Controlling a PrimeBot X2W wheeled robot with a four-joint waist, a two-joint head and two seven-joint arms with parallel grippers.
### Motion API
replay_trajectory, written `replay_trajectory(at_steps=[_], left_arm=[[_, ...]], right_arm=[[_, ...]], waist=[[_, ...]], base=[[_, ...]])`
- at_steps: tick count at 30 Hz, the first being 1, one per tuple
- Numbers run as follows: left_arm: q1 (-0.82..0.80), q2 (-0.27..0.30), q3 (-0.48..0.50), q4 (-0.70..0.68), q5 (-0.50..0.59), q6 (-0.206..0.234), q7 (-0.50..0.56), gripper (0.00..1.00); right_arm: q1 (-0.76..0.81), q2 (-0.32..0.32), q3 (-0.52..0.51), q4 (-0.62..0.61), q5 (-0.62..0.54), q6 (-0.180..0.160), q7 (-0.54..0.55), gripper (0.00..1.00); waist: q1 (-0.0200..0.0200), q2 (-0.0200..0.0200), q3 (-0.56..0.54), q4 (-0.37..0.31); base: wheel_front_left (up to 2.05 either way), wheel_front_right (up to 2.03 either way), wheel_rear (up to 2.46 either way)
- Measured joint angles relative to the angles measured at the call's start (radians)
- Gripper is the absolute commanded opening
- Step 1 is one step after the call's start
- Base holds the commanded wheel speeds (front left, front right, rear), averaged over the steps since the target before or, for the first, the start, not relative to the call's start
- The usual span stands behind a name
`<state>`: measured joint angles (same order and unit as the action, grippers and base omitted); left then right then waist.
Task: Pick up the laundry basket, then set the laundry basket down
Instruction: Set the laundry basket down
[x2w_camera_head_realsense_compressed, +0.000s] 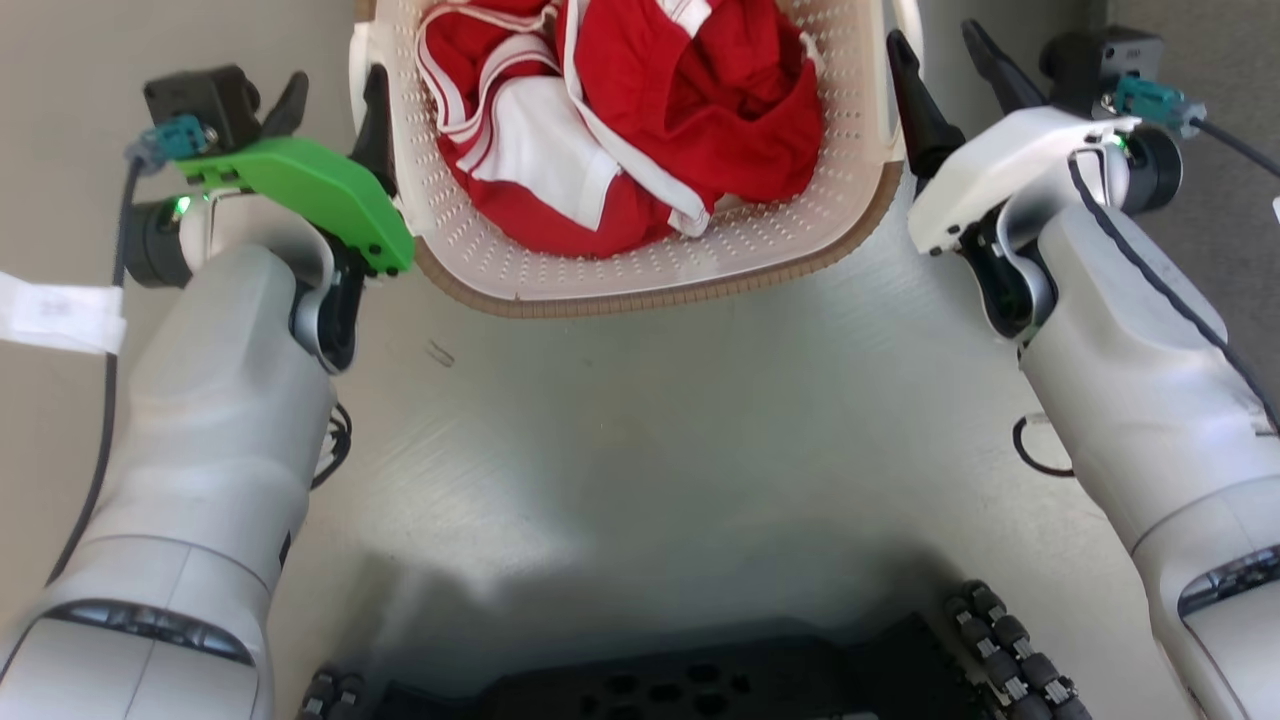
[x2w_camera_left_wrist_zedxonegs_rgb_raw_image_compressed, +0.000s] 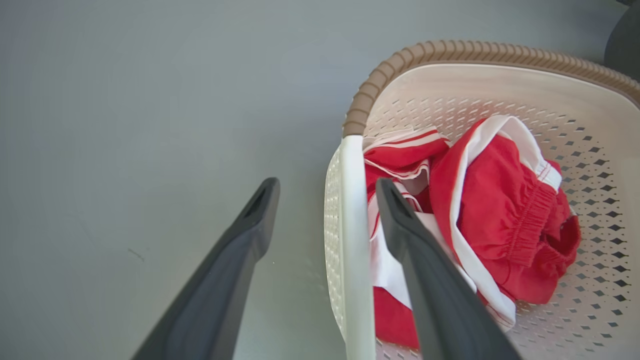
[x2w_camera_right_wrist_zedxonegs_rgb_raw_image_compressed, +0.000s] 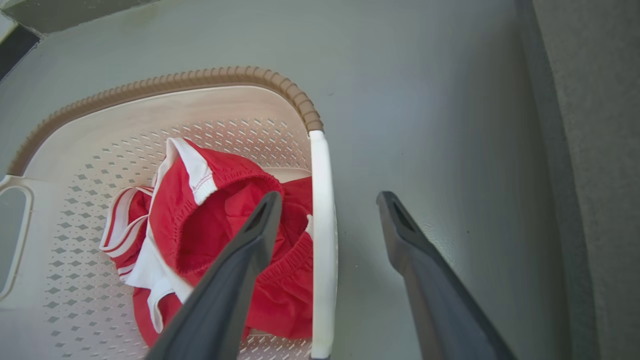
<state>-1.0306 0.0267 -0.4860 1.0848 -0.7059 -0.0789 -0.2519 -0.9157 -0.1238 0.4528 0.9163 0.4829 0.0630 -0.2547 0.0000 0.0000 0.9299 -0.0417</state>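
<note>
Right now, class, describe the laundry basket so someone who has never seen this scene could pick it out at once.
Look at the pale grey floor ahead of the robot. On it sits the laundry basket, cream plastic pierced with small holes. Its brown woven-look rim, white side handles and heap of red-and-white clothes set it apart from the robot's pale arms either side.

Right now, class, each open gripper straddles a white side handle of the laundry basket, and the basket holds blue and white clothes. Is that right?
Not quite. The clothes are red and white, not blue and white, as the head view shows. The rest stands: the left gripper and the right gripper are open, each with one finger inside and one outside the laundry basket.
</note>
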Motion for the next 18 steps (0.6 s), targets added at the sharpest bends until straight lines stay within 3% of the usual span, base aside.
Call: replay_trajectory(at_steps=[7,18], left_arm=[[0.064,0.021,0.008,-0.052,0.059,0.002,0.000,1.00],[0.172,0.058,0.076,-0.201,0.129,0.053,0.000,1.00]], right_arm=[[0.080,0.001,-0.062,-0.053,0.000,0.007,0.000,1.00],[0.188,0.001,-0.157,-0.144,-0.007,0.006,0.000,1.00]], waist=[[0.0000,0.0000,-0.078,-0.007],[0.0000,0.0000,-0.222,-0.022]], base=[[0.00,0.00,0.00],[0.00,0.00,0.00]])
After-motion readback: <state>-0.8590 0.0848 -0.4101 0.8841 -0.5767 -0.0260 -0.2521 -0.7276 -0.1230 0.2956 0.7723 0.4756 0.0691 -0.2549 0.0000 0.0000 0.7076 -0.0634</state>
